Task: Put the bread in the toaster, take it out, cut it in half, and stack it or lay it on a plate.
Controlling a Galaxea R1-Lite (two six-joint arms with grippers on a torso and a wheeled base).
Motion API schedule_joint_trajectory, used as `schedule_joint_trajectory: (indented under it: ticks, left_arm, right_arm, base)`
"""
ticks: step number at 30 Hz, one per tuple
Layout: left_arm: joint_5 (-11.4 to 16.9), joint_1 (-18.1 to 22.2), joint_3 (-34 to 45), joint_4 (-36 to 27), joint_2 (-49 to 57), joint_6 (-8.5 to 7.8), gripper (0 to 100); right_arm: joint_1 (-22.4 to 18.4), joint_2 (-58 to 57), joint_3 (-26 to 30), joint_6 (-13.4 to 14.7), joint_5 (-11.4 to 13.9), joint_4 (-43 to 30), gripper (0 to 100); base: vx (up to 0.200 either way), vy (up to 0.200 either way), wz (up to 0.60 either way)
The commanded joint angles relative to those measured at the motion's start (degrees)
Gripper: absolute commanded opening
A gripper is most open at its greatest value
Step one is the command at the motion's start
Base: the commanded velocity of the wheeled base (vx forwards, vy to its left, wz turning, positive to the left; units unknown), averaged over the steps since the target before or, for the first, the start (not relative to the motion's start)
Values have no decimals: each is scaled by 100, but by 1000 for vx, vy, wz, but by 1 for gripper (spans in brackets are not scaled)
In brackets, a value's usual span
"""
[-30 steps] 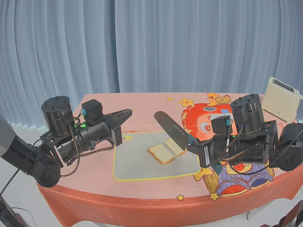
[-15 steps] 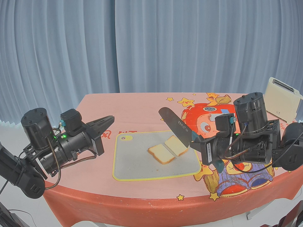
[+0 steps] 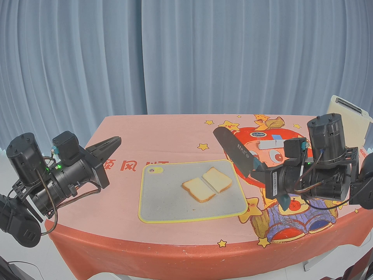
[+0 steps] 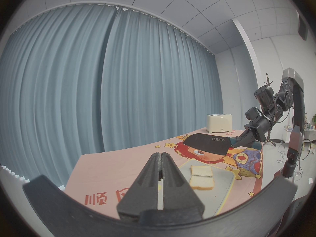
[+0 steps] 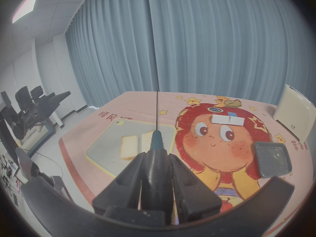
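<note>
Two halves of a bread slice are seen lying flat on a grey cutting board (image 3: 167,203) with a yellow rim, near the middle of the tabletop (image 3: 163,137), which is covered by a pink cloth printed with a cartoon figure. The left half (image 3: 198,189) and the right half (image 3: 217,179) are laid side by side, parted by a narrow gap along the cut.

A black-bladed knife (image 3: 234,151) is grasped by its teal handle in the right hand (image 3: 261,172), whose fingers are clenched around it. The blade is held raised above the tabletop, just beside the board's right edge and apart from the bread, with its tip angled away from the robot. In the right wrist view the blade is seen edge-on, as a thin upright line.

The left hand (image 3: 115,140) is held at the tabletop's left edge, well apart from the board. It is clenched shut on nothing, its fingers (image 4: 149,171) pressed together.

A cream toaster (image 3: 347,123) is set upright at the far right corner of the tabletop. A dark rectangular tray (image 5: 272,158) is seen lying on the cloth near the toaster, on the robot's right. A blue-grey curtain (image 3: 194,47) is hung behind the tabletop.
</note>
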State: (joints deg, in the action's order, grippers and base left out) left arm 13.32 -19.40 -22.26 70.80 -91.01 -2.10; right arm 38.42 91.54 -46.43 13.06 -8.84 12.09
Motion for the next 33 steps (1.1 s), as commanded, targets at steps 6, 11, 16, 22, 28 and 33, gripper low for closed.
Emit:
schedule_joint_trajectory:
  ticks: [6,11,16,22,28,33]
  left_arm:
    - [12,489,574,74,453,8,0]
    - [-14,524,785,461,523,8,0]
    - [-172,524,1004,672,620,-19,0]
    - [-225,533,1497,1208,761,-168,0]
    - [-225,841,2217,1428,1226,-326,0]
    - [-207,1131,2226,1173,1982,-318,0]
  right_arm:
    - [-195,-92,82,-14,-13,197,0]
    - [-204,-101,179,-22,-57,584,0]
    - [-204,-136,240,-31,-83,689,0]
    - [-257,-198,249,-31,-109,689,0]
    - [-265,-277,258,-40,-109,689,0]
    - [-283,-382,249,-58,-109,689,0]
  base:
    - [0,0,0]
    - [0,0,0]
    - [0,0,0]
    - [0,0,0]
    - [0,0,0]
    - [0,0,0]
